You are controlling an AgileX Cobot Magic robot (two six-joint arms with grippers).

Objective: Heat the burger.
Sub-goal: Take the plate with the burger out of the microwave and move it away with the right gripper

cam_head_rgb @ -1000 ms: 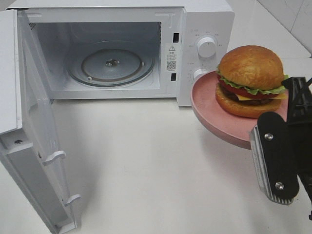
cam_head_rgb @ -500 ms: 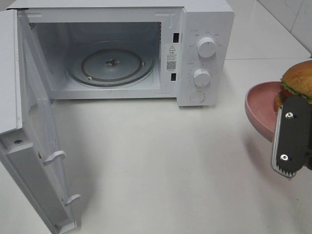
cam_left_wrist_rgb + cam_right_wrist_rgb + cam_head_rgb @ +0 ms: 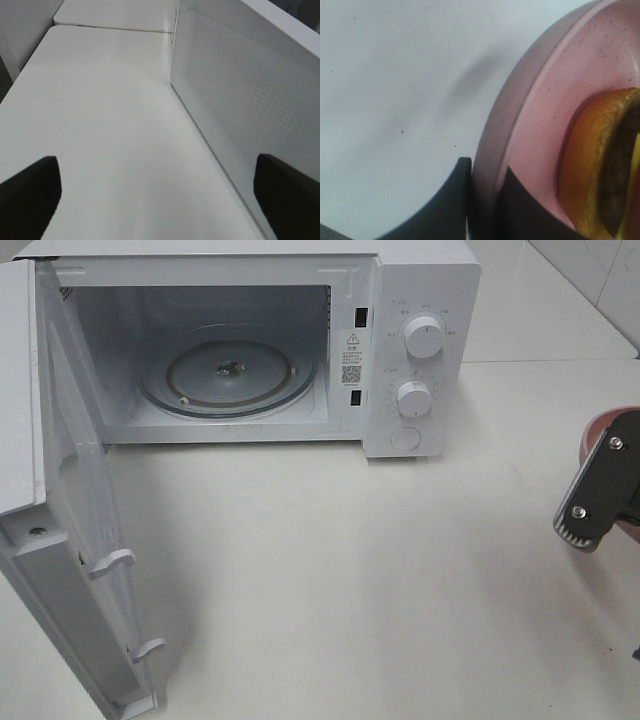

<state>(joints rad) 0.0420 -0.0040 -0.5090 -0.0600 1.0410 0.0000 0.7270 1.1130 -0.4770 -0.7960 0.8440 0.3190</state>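
Since a second ago the plate point(image 3: 598, 430) and its load have travelled from in front of the microwave's point(image 3: 420, 350) control panel to the far right edge of the high view. Then the whole burger point(image 3: 600, 170) sat in plain sight beside the knobs; half a second ago only part of the bun showed at the frame edge; now the high camera catches only a sliver of pink rim behind the right gripper point(image 3: 600, 495), and the burger itself is out of that view. The lower knob point(image 3: 413, 397), hidden by the plate earlier, is uncovered. Microwave, open door point(image 3: 60, 490) and glass turntable point(image 3: 228, 370) are unchanged. The right gripper sits at the right margin, its dark finger tilted with the ribbed tip down and to the left, over the white table point(image 3: 330, 580). In the right wrist view its two fingers point(image 3: 445, 205) are pinched on the plate's rim, one outside and one inside the dish, and the burger lies on the plate just past the inner finger, orange bun edge and dark patty visible. The plate appears lifted off the table, judging by the soft shadow below it. The left gripper point(image 3: 160, 195) is not seen from the high camera; its wrist view shows both fingertips spread wide apart, holding nothing, above the tabletop alongside the perforated outer face of the open door.
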